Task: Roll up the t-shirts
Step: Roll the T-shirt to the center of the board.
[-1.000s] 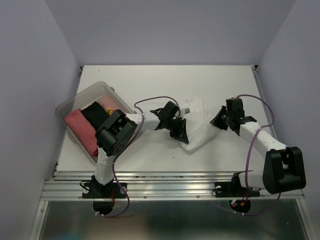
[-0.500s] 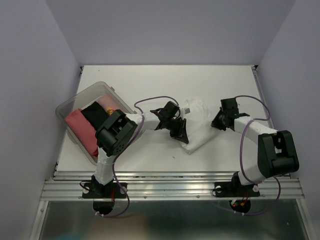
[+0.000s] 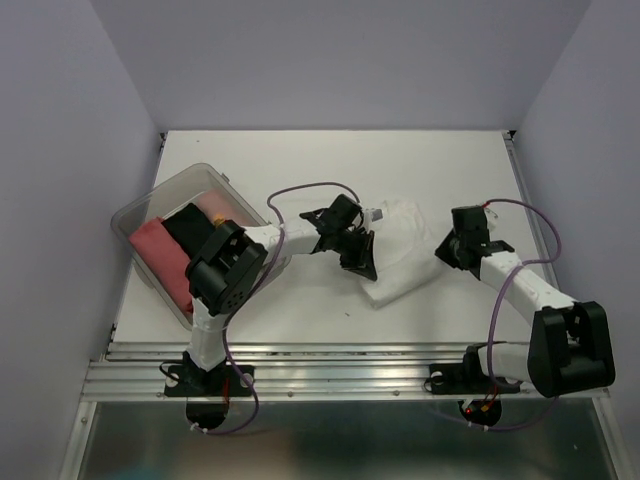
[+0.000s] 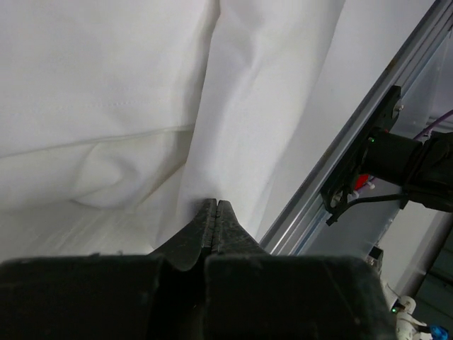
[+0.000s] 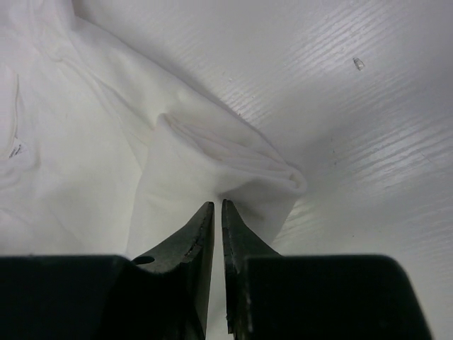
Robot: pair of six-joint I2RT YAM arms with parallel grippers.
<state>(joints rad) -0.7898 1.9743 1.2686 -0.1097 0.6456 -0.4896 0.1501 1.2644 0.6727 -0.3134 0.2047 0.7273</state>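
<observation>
**Entry: white t-shirt (image 3: 400,255)**

Location: mid-table, between the two grippers, well apart from the clear plastic tub (image 3: 155,190) at the left.

Hazards, as judged:
- Loss of the raised ridge at the left gripper (image 4: 214,205). Cause: thin cloth, caught only at the very tips, likely to slide out under a sharp pull.
- Skewed or loose roll. Cause: uneven tension from the two sides, layers already bunched.
- Dragging of the whole garment over the smooth white table (image 3: 330,160) instead of turning over itself.

Grips:
- Left gripper: fully closed, apparently nipping a tented fold of the cloth.
- Right gripper (image 5: 213,205): nearly closed, with a thin slit between the fingers and the tips at a folded corner. Actual hold on cloth not to be told.

Appearance: plain white, thin, soft, heavily creased, partly doubled over. Stitched hem line visible in the left wrist view. No tidy roll yet.

Also listed: salmon-pink shirt (image 3: 160,255) and black shirt (image 3: 190,225), both lying in the tub.
</observation>
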